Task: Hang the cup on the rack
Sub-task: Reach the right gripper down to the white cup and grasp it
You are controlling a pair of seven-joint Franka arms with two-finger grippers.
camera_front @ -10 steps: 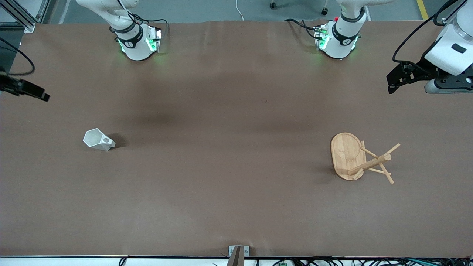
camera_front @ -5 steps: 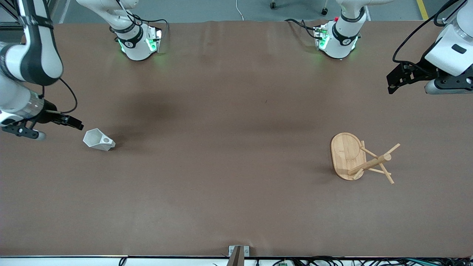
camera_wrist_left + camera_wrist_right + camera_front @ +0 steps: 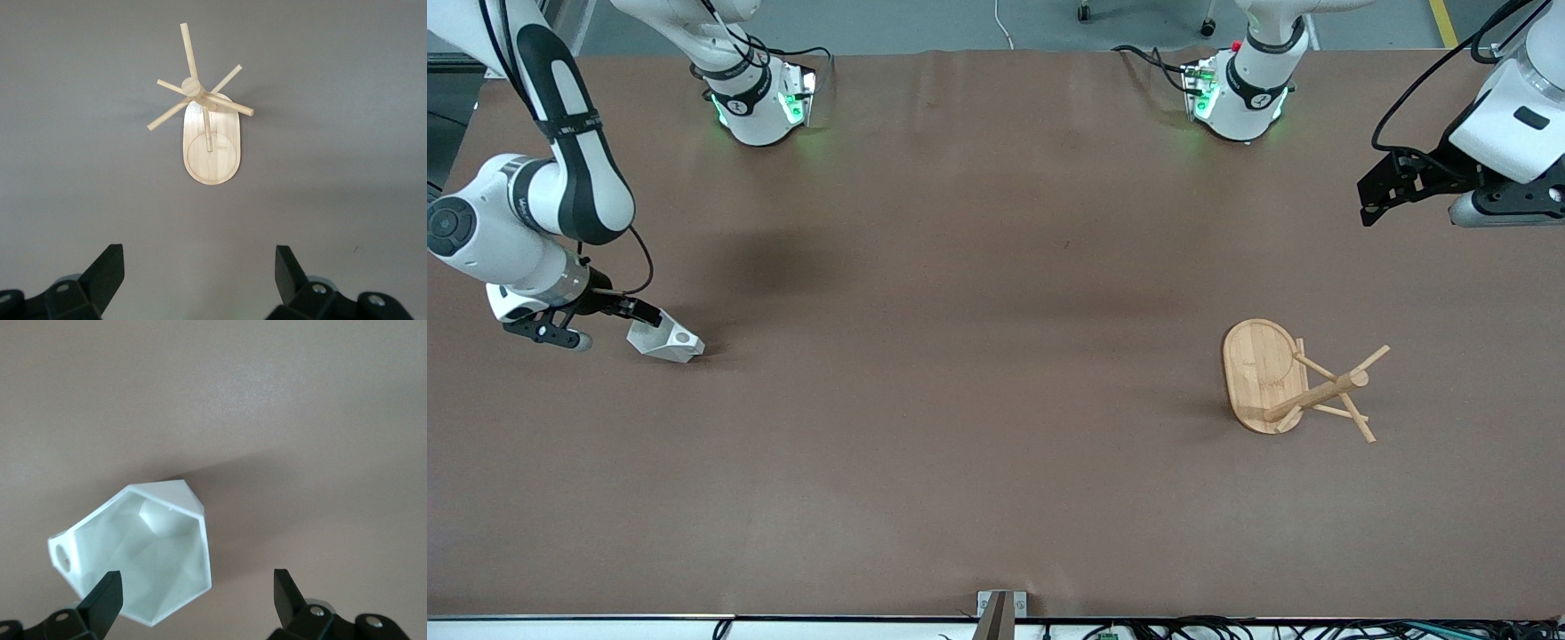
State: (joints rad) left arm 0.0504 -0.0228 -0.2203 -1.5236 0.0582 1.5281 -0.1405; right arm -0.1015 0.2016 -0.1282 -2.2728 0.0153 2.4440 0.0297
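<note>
At the middle left of the front view, the white cup [image 3: 665,341] stood upright on the brown table [image 3: 978,293], its mouth facing up and its handle end pointing away from the right gripper. That gripper hung just over the rim, fingers apart, one either side in its wrist view. The bamboo rack [image 3: 1294,380] stood well apart at lower right. The left gripper [image 3: 1371,200], fingers apart, waited at upper right.
</note>
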